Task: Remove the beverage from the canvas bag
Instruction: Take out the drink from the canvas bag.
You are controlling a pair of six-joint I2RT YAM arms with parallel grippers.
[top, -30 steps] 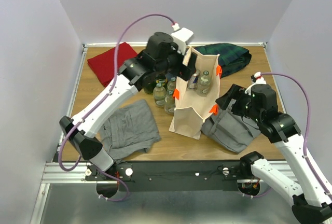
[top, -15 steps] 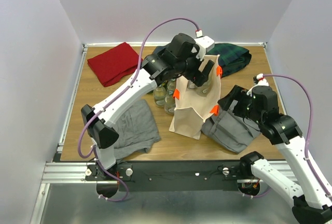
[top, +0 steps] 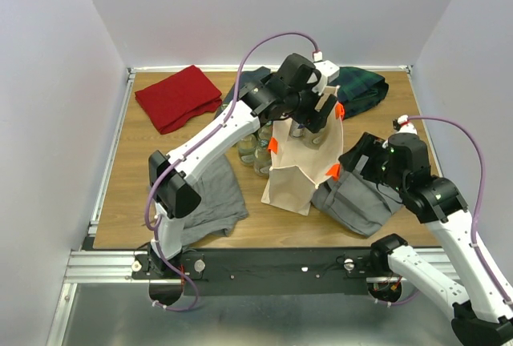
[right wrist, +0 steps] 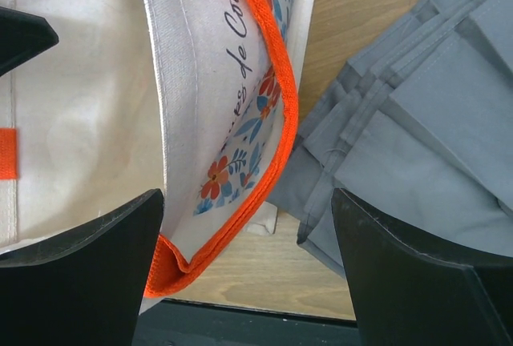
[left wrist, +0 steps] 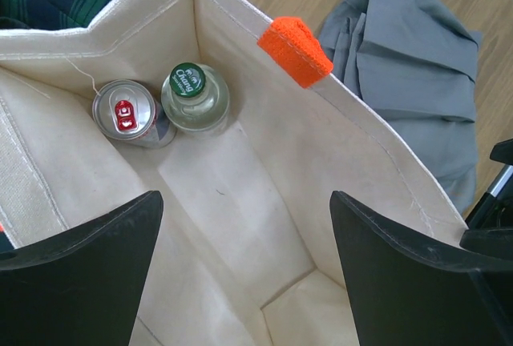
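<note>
Bottle [left wrist: 195, 98] stood upright deep in canvas bag [left wrist: 377, 146], upper left of wrist view; left gripper [left wrist: 244, 230], nearer, hung above, jaws spread, empty.

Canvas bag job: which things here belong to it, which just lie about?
Job: tall beige orange-handled canvas bag; silver can, green-capped clear bottle inside it; left pincer.
Lying about: red folded cloth; grey folded clothes; green tartan cloth; clear bottles beside bag.

Boxed in on three sides by plain, pale lavender walls [top: 264, 10]. Below, a wood-grain table [top: 136, 170], edged at left and near sides with aluminium rail [top: 96, 264]. Nearest the camera, dull grey metal sheet [top: 264, 318]. Lit evenly, with soft shadows.
</note>
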